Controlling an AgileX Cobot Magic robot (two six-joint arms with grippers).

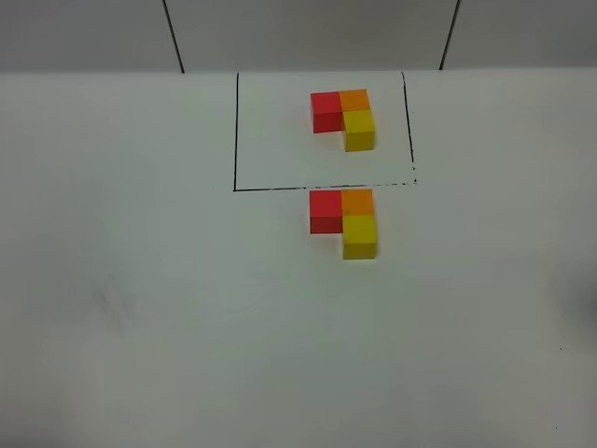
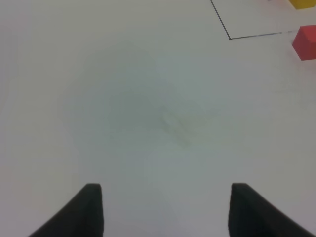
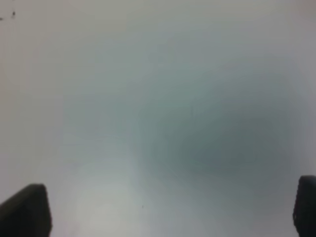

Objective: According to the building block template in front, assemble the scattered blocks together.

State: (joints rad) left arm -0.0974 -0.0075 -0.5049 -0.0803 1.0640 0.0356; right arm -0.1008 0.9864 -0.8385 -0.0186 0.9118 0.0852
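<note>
Red block (image 2: pixel 305 42) well beyond left gripper (image 2: pixel 165 210)

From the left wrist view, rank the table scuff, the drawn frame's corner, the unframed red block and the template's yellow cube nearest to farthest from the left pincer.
1. table scuff, straight ahead of the left pincer.
2. drawn frame's corner, farther ahead.
3. unframed red block, just outside the frame line, past the corner.
4. template's yellow cube, inside the frame.
</note>
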